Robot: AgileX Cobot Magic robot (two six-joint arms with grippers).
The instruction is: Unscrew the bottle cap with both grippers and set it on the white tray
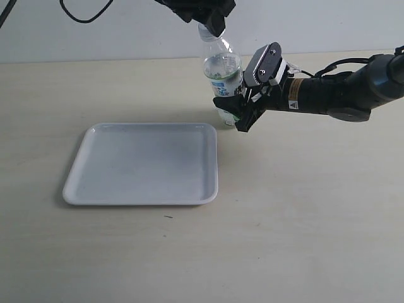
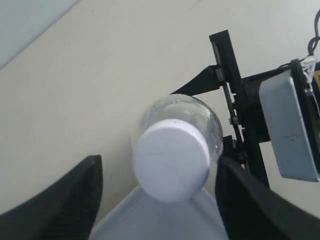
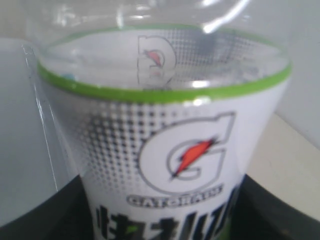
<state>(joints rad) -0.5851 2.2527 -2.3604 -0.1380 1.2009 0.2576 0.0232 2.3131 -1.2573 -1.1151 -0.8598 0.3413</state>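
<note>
white tray point(image 1: 145, 164): near, on the left.
right gripper point(image 1: 235, 113): in from the right, squeezing the low part of the bottle point(image 1: 221, 66).
bottle: far middle, leaning, its top tilted to the left.
bottle cap point(image 2: 171, 160): on top of the bottle, not off yet.
left gripper point(image 1: 211, 22): above the cap and nearest to it; fingers point(image 2: 75, 200) spread apart, one each side of the cap, a gap on one side, holding nothing.
next: likely pinch the cap, then twist.

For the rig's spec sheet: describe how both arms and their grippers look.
Both arms are black. The right arm is a round tube with a small white-yellow sticker, black cables and a silver-grey block by the right gripper. The left gripper has broad black fingers.
</note>
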